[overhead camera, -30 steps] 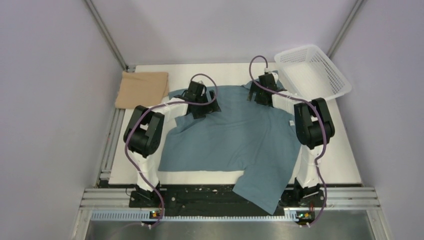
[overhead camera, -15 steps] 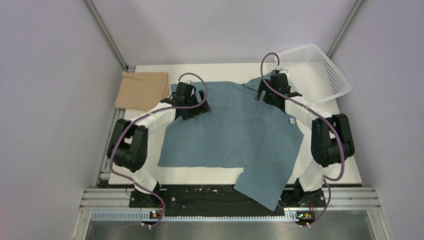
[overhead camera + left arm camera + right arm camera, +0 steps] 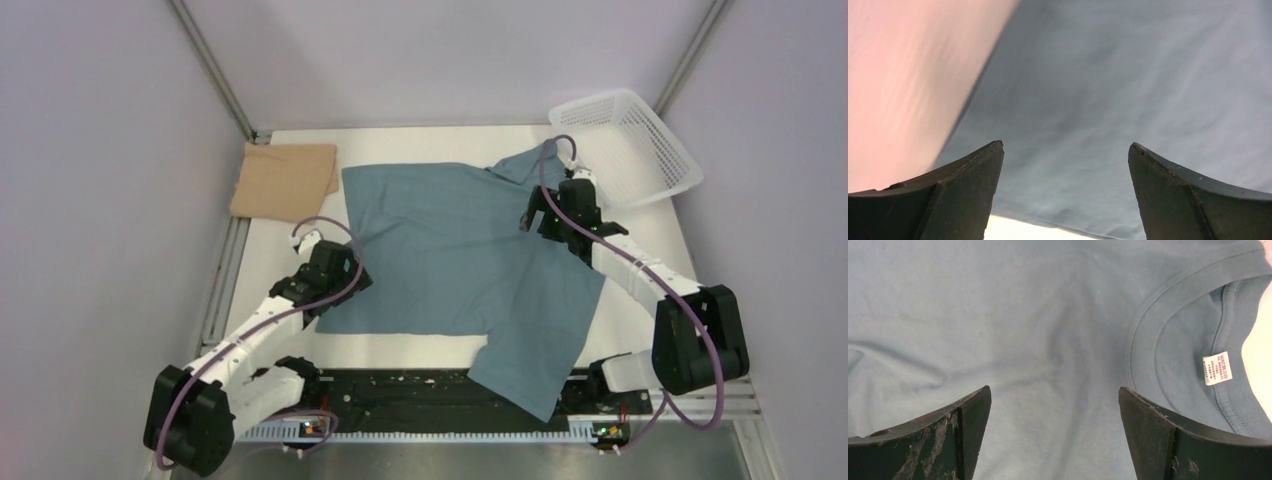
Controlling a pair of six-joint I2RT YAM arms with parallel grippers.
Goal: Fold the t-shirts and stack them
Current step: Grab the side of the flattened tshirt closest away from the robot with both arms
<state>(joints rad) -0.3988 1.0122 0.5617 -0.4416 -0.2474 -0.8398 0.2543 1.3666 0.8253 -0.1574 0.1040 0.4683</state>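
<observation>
High overhead view, close wrist views, sharing t-shirt (image 3: pixel 450 250)

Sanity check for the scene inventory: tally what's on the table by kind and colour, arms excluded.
blue shirt: 1
tan shirt: 1
white basket: 1
Total: 3
</observation>
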